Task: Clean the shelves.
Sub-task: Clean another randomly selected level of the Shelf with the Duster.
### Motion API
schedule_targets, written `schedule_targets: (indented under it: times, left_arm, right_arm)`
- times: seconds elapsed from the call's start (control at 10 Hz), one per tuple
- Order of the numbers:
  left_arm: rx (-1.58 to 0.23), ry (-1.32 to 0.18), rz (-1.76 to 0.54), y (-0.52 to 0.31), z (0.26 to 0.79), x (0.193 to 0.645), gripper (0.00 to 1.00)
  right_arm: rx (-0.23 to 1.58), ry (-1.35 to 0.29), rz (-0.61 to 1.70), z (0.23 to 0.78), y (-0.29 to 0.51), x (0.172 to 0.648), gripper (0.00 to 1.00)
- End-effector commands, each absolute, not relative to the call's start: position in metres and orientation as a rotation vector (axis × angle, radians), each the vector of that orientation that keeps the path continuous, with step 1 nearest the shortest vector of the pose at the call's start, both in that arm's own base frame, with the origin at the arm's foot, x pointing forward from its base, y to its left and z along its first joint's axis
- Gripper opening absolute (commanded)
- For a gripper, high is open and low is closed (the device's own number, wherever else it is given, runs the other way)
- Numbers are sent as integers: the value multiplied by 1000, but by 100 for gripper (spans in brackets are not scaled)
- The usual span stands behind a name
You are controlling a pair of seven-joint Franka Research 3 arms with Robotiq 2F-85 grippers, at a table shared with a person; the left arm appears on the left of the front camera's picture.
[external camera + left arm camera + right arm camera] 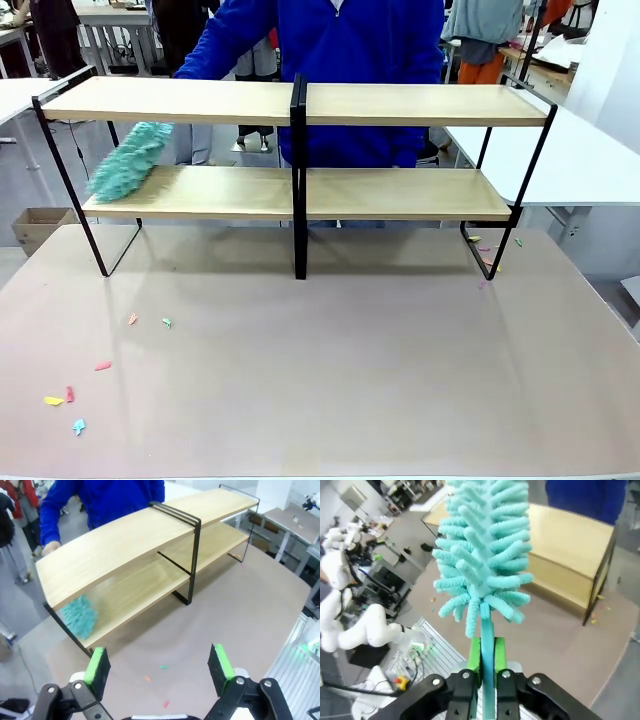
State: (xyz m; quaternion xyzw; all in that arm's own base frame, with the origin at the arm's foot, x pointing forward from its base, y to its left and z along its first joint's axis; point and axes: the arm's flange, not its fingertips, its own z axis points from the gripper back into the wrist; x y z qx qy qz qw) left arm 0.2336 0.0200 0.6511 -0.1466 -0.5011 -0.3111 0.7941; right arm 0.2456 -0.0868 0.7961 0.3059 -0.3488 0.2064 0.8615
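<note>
Shelves (400,192) unlabelled, right end effector (487,655) clamping teal duster (482,560), left end effector (159,666) spread wide, holding nothing.

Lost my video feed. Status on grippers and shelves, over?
Left gripper open, empty, above the table. Right gripper shut on a teal duster. Person's teal duster on the shelves' lower board, left end. Paper scraps on the table.
</note>
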Motion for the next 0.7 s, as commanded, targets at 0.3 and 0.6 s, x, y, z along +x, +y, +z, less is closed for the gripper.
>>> schedule_targets:
  times: [0.3, 0.6]
  left_arm:
    - [-321, -1076, -670, 20, 650, 235, 100]
    - [-321, -1076, -670, 20, 650, 235, 100]
  right_arm:
    - [728, -791, 343, 783, -244, 238, 12]
    - [707, -919, 223, 754, -261, 253, 12]
